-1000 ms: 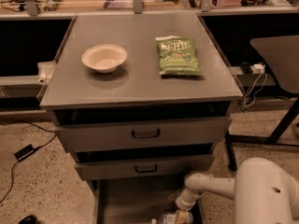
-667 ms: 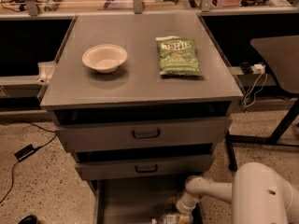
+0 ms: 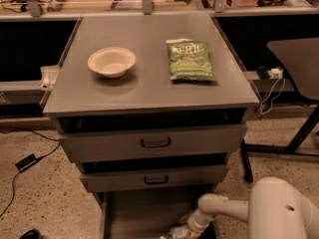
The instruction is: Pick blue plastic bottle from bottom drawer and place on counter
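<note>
The bottom drawer (image 3: 134,210) of the grey cabinet is pulled open at the bottom of the camera view. My gripper (image 3: 185,229) reaches down into its right front part from the white arm (image 3: 224,208). Right at the gripper lies a small pale object with bluish and yellowish patches (image 3: 174,232), which looks like the blue plastic bottle; it is cut off by the picture's edge. The counter (image 3: 149,78) is the cabinet's flat grey top, well above the gripper.
A cream bowl (image 3: 111,61) and a green chip bag (image 3: 190,59) lie on the counter. The two upper drawers with black loop handles (image 3: 155,143) stand slightly open. A dark table (image 3: 296,54) with legs stands at the right. Cables lie on the floor at the left (image 3: 27,161).
The arm has sunk slightly lower into the bottom drawer. The bottle has shifted slightly.
</note>
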Controlling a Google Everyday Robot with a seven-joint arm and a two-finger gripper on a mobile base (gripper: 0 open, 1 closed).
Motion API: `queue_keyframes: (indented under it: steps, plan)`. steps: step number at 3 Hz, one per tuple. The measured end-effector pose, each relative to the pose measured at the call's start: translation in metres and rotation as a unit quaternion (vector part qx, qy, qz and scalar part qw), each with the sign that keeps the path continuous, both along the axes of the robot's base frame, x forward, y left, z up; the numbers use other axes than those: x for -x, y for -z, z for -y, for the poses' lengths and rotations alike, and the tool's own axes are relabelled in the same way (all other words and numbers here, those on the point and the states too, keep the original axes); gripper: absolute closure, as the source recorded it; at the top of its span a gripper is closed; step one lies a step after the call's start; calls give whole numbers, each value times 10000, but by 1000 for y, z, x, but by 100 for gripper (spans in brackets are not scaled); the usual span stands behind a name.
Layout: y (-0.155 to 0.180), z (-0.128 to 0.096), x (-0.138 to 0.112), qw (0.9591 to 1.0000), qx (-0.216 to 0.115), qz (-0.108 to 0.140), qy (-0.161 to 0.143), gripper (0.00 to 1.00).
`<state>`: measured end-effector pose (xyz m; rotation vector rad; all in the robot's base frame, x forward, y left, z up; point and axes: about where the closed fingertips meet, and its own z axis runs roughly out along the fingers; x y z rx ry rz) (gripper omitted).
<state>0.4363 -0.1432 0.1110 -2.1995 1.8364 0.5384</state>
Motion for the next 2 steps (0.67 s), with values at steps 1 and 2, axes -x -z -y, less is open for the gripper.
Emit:
queue_keyframes:
  steps: [1,2]
  plan:
    - [-5,1,1,9998,-51,181,61,67]
    - [-35,-3,-1,9987,-367,332,132,89]
